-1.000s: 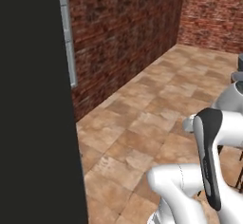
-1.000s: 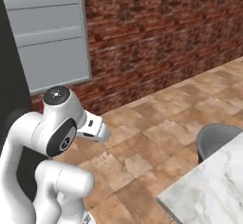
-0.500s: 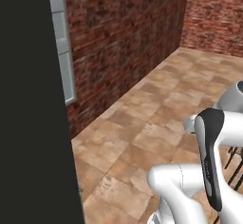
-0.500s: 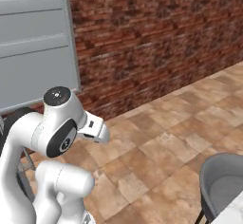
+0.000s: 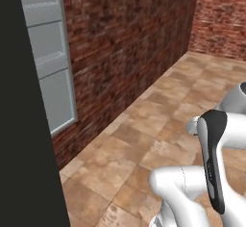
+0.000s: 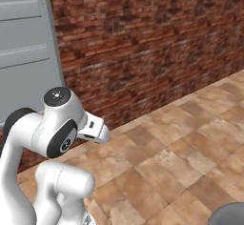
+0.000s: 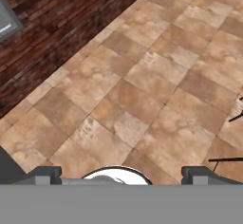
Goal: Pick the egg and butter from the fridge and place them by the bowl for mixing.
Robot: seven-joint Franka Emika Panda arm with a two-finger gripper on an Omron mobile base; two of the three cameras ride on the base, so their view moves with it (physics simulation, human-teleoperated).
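Note:
The fridge (image 5: 24,125) stands at the left as a tall dark slab, with its light grey panelled part (image 6: 24,43) beside the brick wall. A grey corner of the fridge (image 7: 7,21) also shows at the top left of the hand view. My gripper (image 7: 122,174) is open, its two dark fingertips (image 7: 45,173) set wide apart. It holds nothing and looks down at bare floor tiles, well away from the fridge. The egg, the butter and the bowl are out of view.
A red brick wall (image 6: 152,43) runs from the fridge to the right. Brown tiled floor (image 5: 158,120) lies open ahead. A dark grey rounded shape (image 6: 231,215) sits at the lower right corner. Thin dark legs (image 7: 227,160) cross the hand view's right edge.
Both base views have swung, so the camera has moved: the fridge's grey part has come further in at the left, and the marble counter has left the right. The jaws stay open.

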